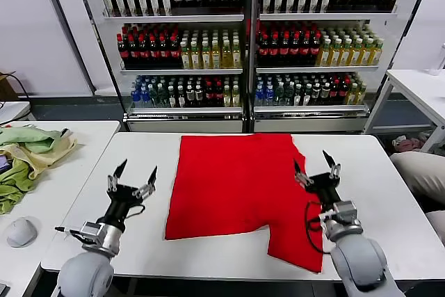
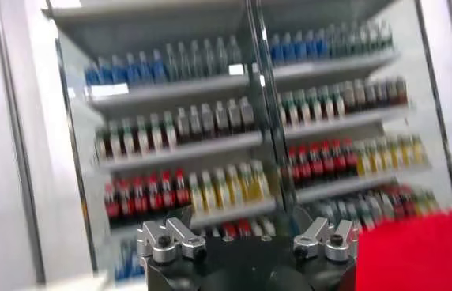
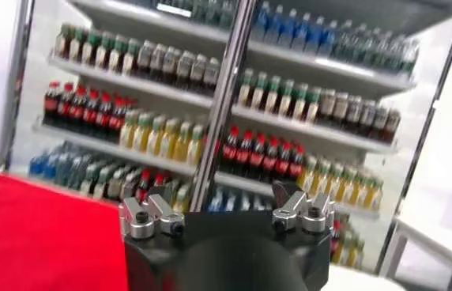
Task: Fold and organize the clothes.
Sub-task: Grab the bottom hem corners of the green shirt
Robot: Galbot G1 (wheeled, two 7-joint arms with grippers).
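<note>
T-shirt [image 1: 240,189]: lay flat on your counter [image 1: 389,193], between both end effectors.
Left end effector [image 1: 137,170]: open, just beside it.
Right end effector [image 1: 316,163]: open, over its edge.

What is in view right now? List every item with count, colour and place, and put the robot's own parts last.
Red T-shirt: one, bright red, spread flat on the middle of the white table, plain side up.
White table: one, white, directly before the robot.
Loose cloths: a heap, pale green and yellowish, on the side table to the robot's left.
Computer mouse: one, pale grey, near edge of that side table.
Drink shelves: two bays, rows of bottles in dark, red, yellow, green and blue, behind the table.
Second white table: one, far right.
Left gripper: one, black and silver, open, over bare table left of the shirt.
Right gripper: one, black and silver, open, over the shirt's right edge.
</note>
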